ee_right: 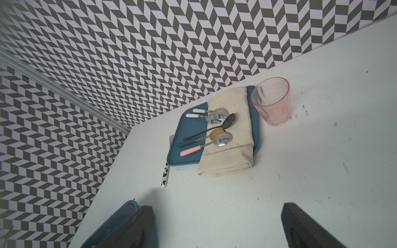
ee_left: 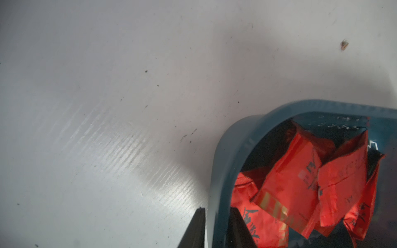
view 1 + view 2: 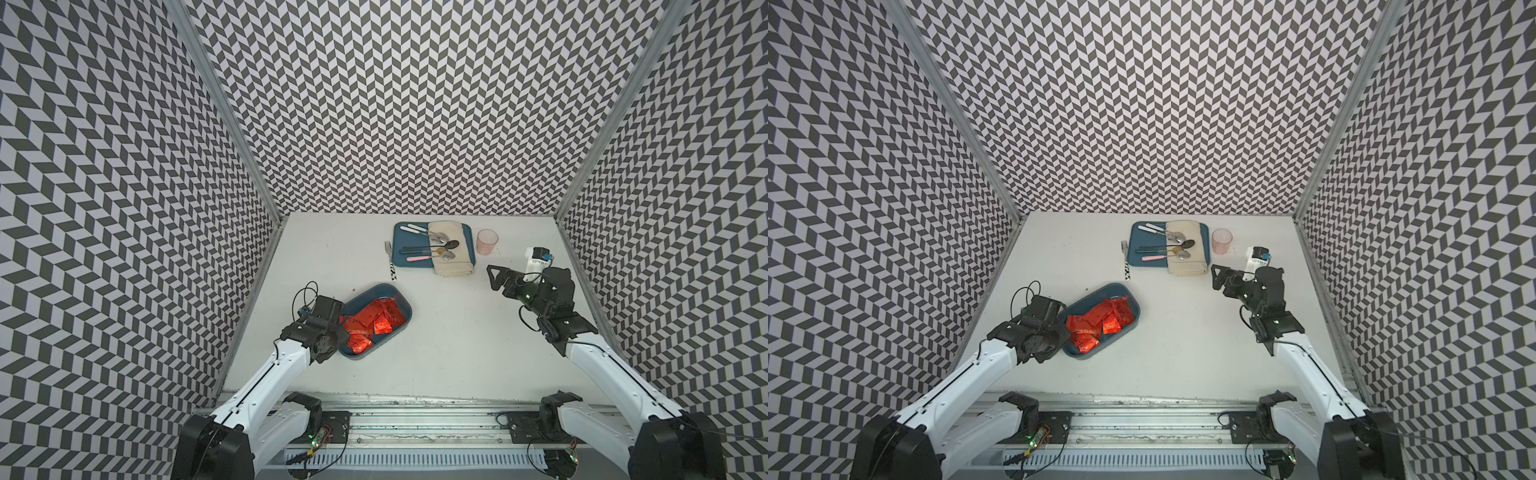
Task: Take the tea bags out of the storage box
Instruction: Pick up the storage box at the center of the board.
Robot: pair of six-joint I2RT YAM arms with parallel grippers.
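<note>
In both top views the box sits toward 9 o'clock on the table, with the tea bags heaped inside it. The left gripper hangs over its 8 o'clock end. The right gripper hovers near 2 o'clock, well apart.

Left wrist view: the fingers straddle the box wall, one inside and one outside. Whether they pinch it, I cannot tell.

Right wrist view: the right gripper is spread wide above the table.

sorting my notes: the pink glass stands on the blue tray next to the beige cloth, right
No: the pink glass stands on the table, beside the blue tray and beige cloth, not on the tray. The right wrist view shows it.
</note>
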